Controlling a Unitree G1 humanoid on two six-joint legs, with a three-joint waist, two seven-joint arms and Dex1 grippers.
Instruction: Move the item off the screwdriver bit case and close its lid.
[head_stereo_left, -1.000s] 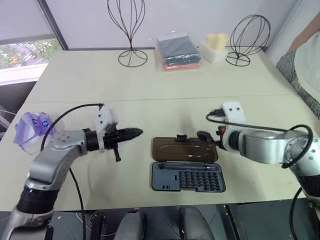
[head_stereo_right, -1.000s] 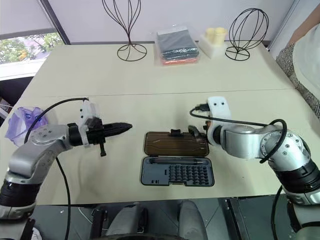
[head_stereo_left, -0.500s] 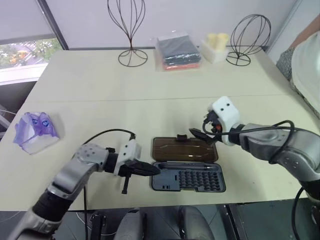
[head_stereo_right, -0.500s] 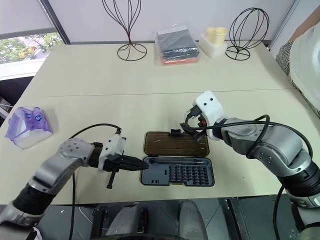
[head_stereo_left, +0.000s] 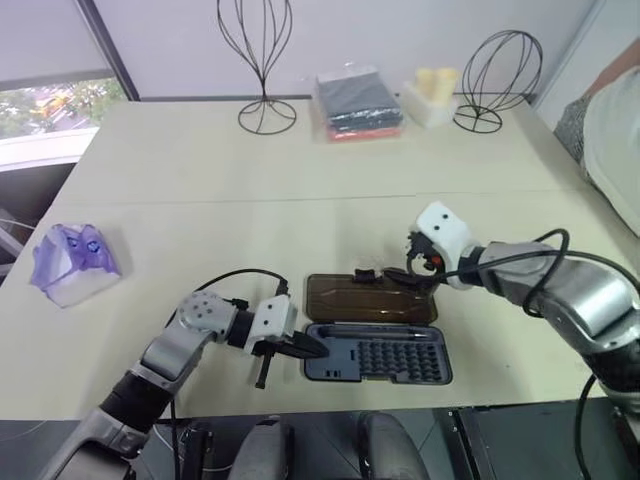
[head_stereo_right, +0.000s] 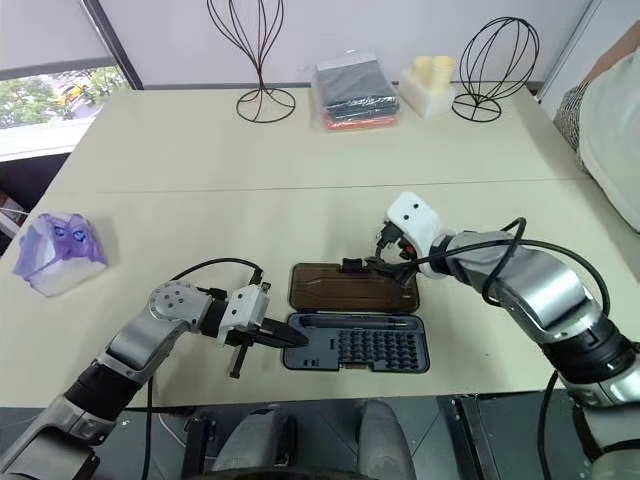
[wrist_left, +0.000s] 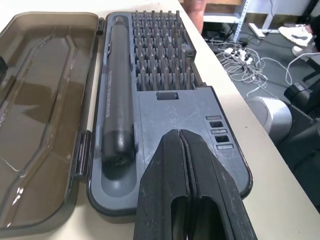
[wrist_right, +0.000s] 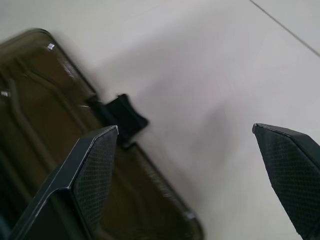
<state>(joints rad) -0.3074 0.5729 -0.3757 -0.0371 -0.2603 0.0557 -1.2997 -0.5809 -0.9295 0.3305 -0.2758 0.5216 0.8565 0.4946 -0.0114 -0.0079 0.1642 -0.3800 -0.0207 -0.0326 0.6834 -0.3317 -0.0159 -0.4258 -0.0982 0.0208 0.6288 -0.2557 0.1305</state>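
Observation:
The screwdriver bit case (head_stereo_left: 378, 354) lies open near the table's front edge, its grid of bits and a dark driver handle (wrist_left: 118, 95) showing. Its smoky-brown lid (head_stereo_left: 368, 299) lies flat on the table behind the base, with the black latch tab (head_stereo_left: 363, 273) on its far edge. My left gripper (head_stereo_left: 310, 348) is shut, its tips over the grey left end of the base (wrist_left: 180, 135). My right gripper (head_stereo_left: 402, 274) is open above the lid's far right corner, one finger (wrist_right: 92, 170) over the lid. A crumpled clear-and-purple item (head_stereo_left: 70, 262) sits far left, well apart from the case.
Two wire head stands (head_stereo_left: 262, 60) (head_stereo_left: 495, 75), a wrapped stack of dark cloth (head_stereo_left: 358, 100) and a white box with yellow cups (head_stereo_left: 434, 95) line the far edge. A person (head_stereo_left: 610, 130) stands at the right. The case lies close to the front edge.
My left arm swung down and right from beside the lid to the left end of the case base. My right gripper rolled and shifted slightly toward the lid's far right corner.

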